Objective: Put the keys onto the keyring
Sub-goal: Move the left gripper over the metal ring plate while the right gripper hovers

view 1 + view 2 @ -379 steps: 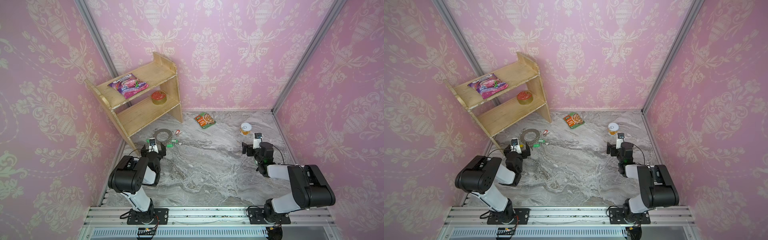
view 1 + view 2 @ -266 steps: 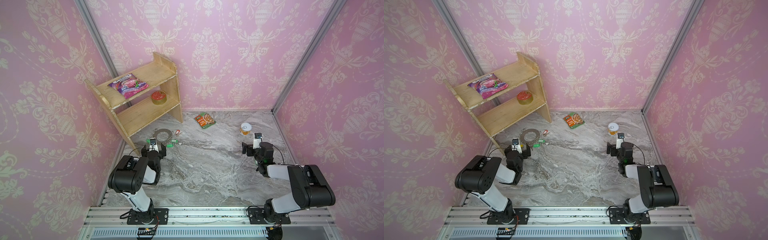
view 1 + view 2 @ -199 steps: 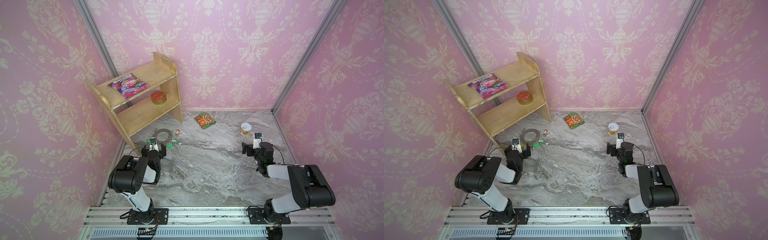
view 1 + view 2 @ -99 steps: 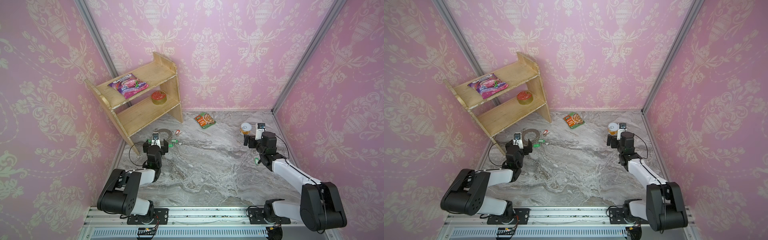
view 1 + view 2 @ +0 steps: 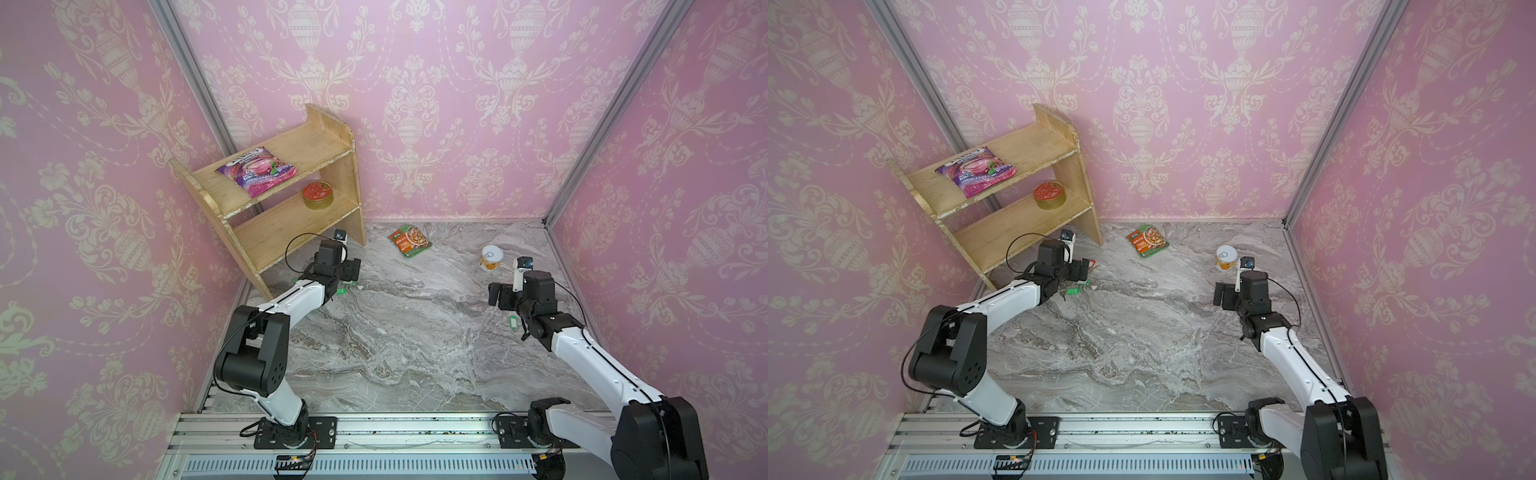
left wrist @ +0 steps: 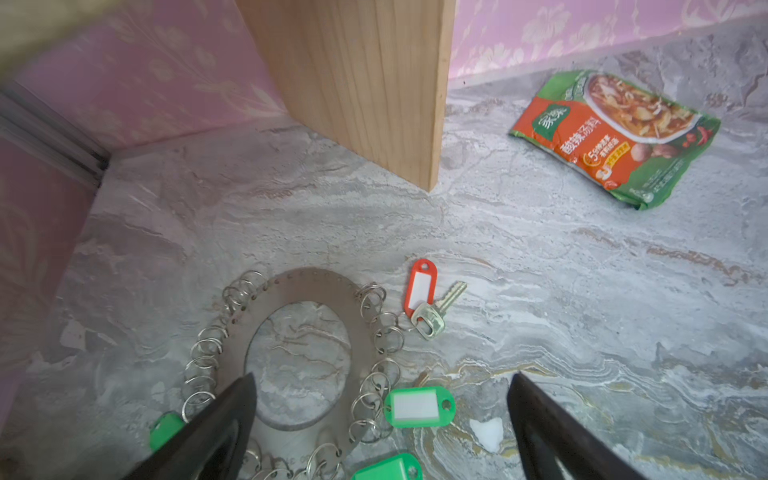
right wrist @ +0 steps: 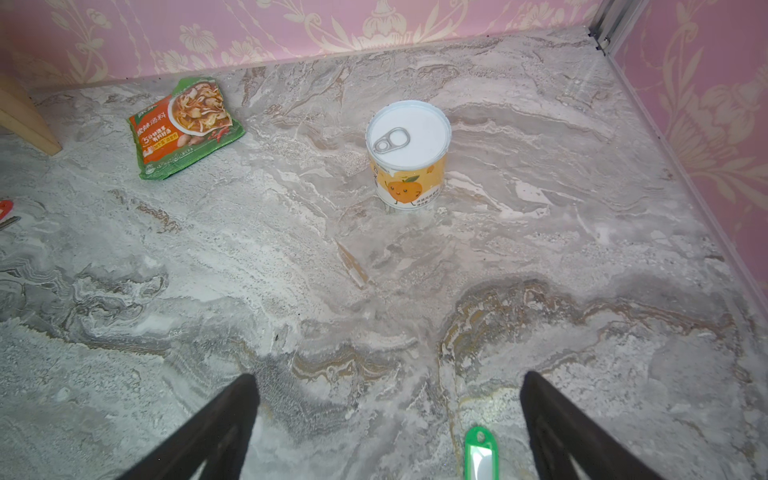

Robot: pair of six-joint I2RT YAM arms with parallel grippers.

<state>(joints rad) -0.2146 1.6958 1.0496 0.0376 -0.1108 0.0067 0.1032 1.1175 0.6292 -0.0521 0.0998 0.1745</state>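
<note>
Grey marble table (image 5: 395, 332) fills the floor of a small room with pink flowery walls (image 5: 457, 104). Close in, the right gripper (image 7: 390, 376) hangs over bare marble with its fingers spread wide, holding nothing. One green key (image 7: 481, 453) lies flat between those fingers, nearer one of them. Its long way points off to the can (image 7: 407, 153), hole end first. On the other side, the left gripper (image 6: 380, 378) is spread wide too, above the keyring (image 6: 316, 286). The keyring lies flat by the foot of the wooden shelf (image 5: 291, 232). Some green keys (image 6: 417, 406) lie beside its loops. A red key (image 6: 420, 286) points away from the ring, and its metal part aims toward the food packet (image 6: 615, 137).
</note>
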